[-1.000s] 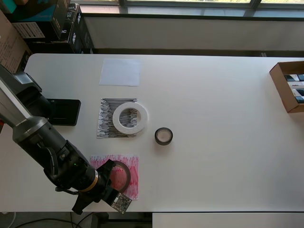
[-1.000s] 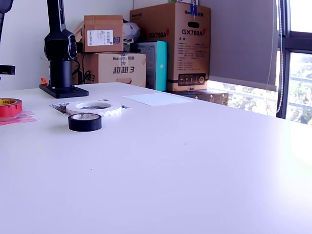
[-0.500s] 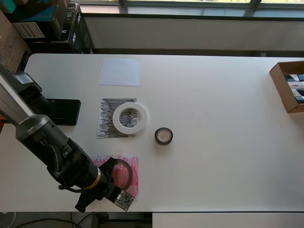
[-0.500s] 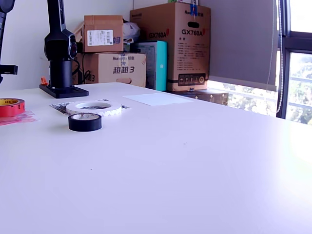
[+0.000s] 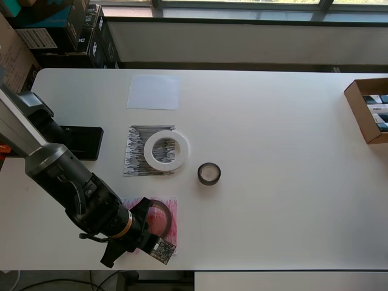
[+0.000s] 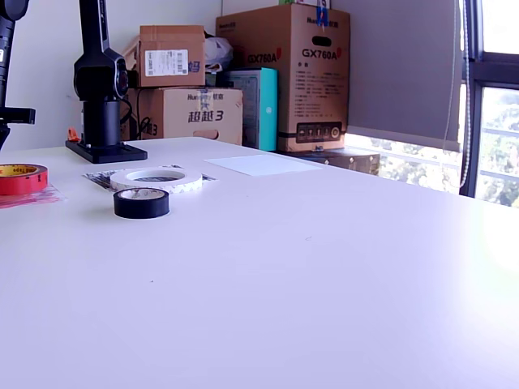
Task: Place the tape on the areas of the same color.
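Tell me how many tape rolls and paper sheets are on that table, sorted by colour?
Red tape roll: 1
White tape roll: 1
Black tape roll: 1
Plain white paper: 1
Black-streaked paper: 1
Red-streaked paper: 1
Total: 6 things, 3 rolls and 3 sheets.

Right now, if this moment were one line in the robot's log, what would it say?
red tape roll: on red-streaked paper | white tape roll: on black-streaked paper | black tape roll: bare table | white paper: empty
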Robot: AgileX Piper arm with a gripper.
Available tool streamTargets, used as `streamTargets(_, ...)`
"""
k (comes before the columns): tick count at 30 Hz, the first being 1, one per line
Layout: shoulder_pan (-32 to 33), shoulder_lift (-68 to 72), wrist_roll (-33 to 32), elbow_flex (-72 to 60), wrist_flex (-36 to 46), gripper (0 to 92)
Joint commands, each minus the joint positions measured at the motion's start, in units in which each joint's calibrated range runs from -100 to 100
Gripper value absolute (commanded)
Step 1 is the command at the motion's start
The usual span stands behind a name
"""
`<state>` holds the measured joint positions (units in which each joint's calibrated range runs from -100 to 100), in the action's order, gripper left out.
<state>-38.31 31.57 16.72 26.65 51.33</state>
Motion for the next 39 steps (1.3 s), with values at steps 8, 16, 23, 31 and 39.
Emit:
streamTargets(8,-0.1,0.1,-0.1,0.1,0.3,19.5)
streamTargets(16,-0.8,-0.5,-0.1,3.8,0.2,19.5)
streamTargets(23,-0.7,-0.6,-0.1,3.5,0.1,19.5)
streamTargets(31,-0.9,-0.6,-0.1,2.8,-0.1,19.5)
streamTargets(39,-1.0,-0.8,-0.6,0.7,0.4,19.5)
